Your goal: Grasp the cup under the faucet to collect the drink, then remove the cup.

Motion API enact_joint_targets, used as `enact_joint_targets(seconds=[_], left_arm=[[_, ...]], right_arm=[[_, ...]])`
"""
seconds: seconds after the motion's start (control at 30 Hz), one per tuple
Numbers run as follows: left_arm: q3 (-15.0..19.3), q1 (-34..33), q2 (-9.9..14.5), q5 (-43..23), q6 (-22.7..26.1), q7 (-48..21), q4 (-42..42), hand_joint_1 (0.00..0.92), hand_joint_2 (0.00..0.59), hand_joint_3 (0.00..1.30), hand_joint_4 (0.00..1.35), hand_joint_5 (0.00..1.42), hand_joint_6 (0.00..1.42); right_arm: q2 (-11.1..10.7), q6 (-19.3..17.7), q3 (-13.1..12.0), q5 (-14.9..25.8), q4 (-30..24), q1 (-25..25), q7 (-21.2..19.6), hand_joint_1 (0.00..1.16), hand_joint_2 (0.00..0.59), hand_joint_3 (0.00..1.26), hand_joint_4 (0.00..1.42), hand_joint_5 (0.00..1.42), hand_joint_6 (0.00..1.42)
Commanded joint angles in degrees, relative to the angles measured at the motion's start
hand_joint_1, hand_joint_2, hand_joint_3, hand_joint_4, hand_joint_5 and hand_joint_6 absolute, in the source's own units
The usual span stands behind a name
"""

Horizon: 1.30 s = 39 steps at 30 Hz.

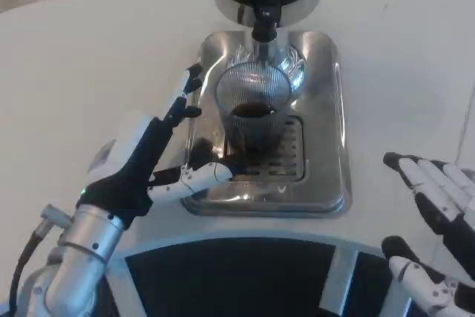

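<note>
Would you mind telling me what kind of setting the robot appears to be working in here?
Probably a drinks station set up as a test bench: a dispenser's faucet stands over a steel drip tray, with a ribbed clear cup of dark drink under it, all on a plain white table.

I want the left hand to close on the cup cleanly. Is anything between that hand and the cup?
Nothing visible does. The left hand sits open beside the cup, fingers reaching round its left side on the drip tray, under the faucet.
</note>
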Motion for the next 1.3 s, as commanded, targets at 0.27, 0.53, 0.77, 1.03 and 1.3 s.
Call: enact_joint_targets(seconds=[0.27, 0.53, 0.77, 1.03, 1.3], left_arm=[[-1.72, -3.59, -1.90, 0.74, -1.25, -0.19, 4.37, 0.229, 0.048, 0.00, 0.00, 0.24, 0.19], [-3.35, -5.78, -3.33, 1.20, -1.63, 0.04, 7.33, 0.235, 0.046, 0.00, 0.00, 0.24, 0.19], [-4.10, -6.96, -4.34, 1.51, -1.73, 0.22, 8.61, 0.239, 0.046, 0.00, 0.00, 0.24, 0.19], [-4.75, -9.96, -5.65, 3.02, -1.60, 1.76, 12.12, 0.240, 0.046, 0.00, 0.00, 0.24, 0.19], [-5.54, -12.27, -6.71, 3.88, -0.83, 3.82, 14.78, 0.241, 0.046, 0.00, 0.00, 0.25, 0.19]], right_arm=[[0.49, 3.54, 2.95, -5.99, -0.81, 4.86, -1.21, 0.02, 0.510, 0.00, 0.00, 0.00, 0.00], [-1.60, 5.56, 4.83, -7.88, -0.81, 10.19, -5.41, 0.02, 0.510, 0.00, 0.00, 0.00, 0.00], [-4.63, 9.25, 6.69, -8.86, -0.81, 11.72, -7.88, 0.03, 0.510, 0.00, 0.00, 0.00, 0.00], [-5.87, 10.54, 7.36, -7.58, -0.81, 12.44, -8.67, 0.03, 0.515, 0.00, 0.00, 0.00, 0.00], [-6.33, 10.54, 6.75, -6.14, -0.81, 13.77, -9.44, 0.03, 0.521, 0.00, 0.00, 0.00, 0.00]])
